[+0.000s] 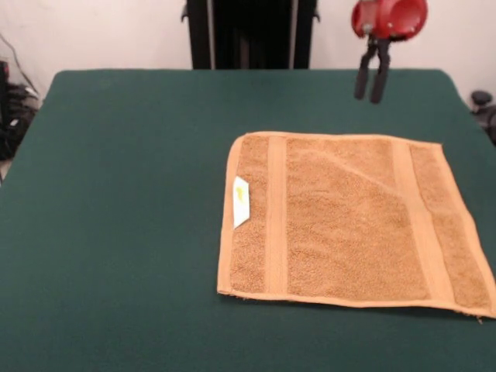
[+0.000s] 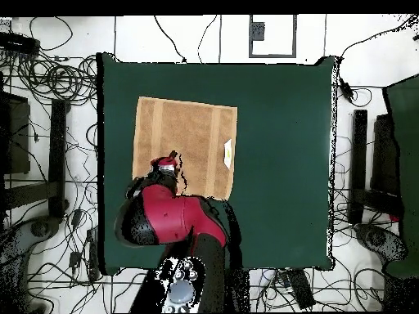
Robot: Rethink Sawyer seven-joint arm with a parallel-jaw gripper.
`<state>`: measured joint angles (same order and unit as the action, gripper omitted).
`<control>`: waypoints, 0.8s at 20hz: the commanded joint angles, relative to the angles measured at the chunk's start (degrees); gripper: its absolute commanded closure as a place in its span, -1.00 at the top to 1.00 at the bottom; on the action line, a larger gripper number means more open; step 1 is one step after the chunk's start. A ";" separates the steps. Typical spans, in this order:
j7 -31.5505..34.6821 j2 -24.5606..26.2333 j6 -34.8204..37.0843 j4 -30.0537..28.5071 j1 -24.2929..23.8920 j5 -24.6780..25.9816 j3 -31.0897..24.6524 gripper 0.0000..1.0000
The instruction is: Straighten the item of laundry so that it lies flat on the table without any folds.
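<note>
The item of laundry (image 1: 349,221) is a tan-orange towel spread flat on the right half of the green table (image 1: 116,232). All of its edges show, along with two woven bands and a white label (image 1: 241,201) at its left edge. My gripper (image 1: 370,87) hangs in the air above the towel, inside its far edge. Its two black fingers (image 1: 361,80) point down with a narrow gap between them and hold nothing. From overhead, the towel (image 2: 192,135) lies at the table's (image 2: 278,163) upper left, and the red arm head (image 2: 166,163) covers part of its lower edge.
Cables and equipment crowd the floor around the table (image 2: 49,90) in the overhead view. The black pedestal (image 1: 248,35) stands behind the table's far edge. The towel's right corner reaches close to the table's right edge.
</note>
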<state>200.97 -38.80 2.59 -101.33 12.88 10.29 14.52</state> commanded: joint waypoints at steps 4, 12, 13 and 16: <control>2.06 12.13 -12.37 -1.19 2.20 -0.59 -1.72 1.00; -0.64 11.43 -12.42 -3.76 0.51 0.78 -4.90 1.00; -0.83 11.29 -12.47 -3.86 0.23 1.04 -5.09 1.00; -1.78 10.57 -12.10 -4.27 -1.78 2.97 -7.50 1.00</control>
<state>200.97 -28.21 -10.59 -102.01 11.33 12.30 13.86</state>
